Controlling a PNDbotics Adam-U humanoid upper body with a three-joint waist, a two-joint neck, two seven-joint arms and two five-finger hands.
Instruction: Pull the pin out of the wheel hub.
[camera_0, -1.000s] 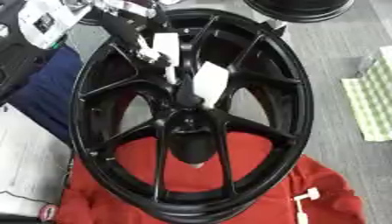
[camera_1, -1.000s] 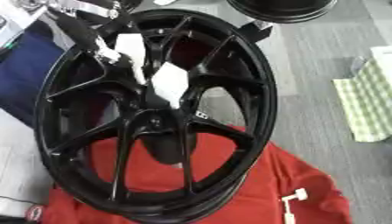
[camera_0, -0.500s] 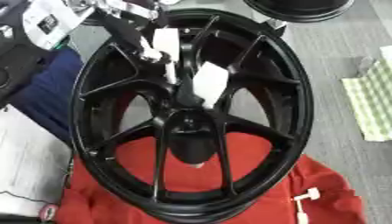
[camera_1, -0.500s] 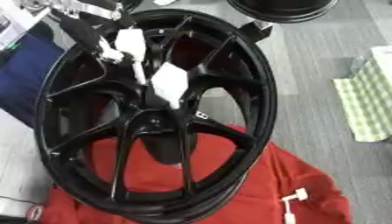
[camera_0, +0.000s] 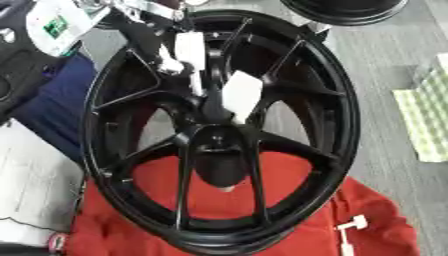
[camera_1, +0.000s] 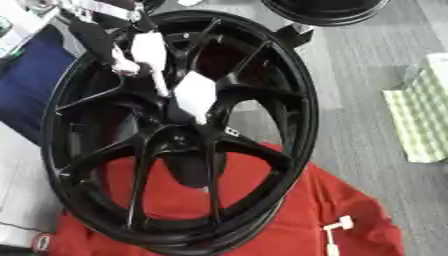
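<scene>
The left hand (camera_0: 206, 82) enters from the upper left, white fingertips (camera_0: 241, 95) reaching down between the spokes. Whether the fingers close on anything cannot be determined. Directly below the fingertips lies the centre of the black wheel hub (camera_0: 219, 145); the pin itself cannot be made out there. Beneath the hub lies a red cloth (camera_0: 367, 210), bearing a small white T-shaped piece (camera_0: 350, 227) at lower right.

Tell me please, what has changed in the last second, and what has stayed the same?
The left hand's fingers closed a little. The left hand reaches in from the upper left to the white-tipped piece just above the hub of the black wheel, as before. The wheel, the red cloth and the small white part on it stayed where they were.
</scene>
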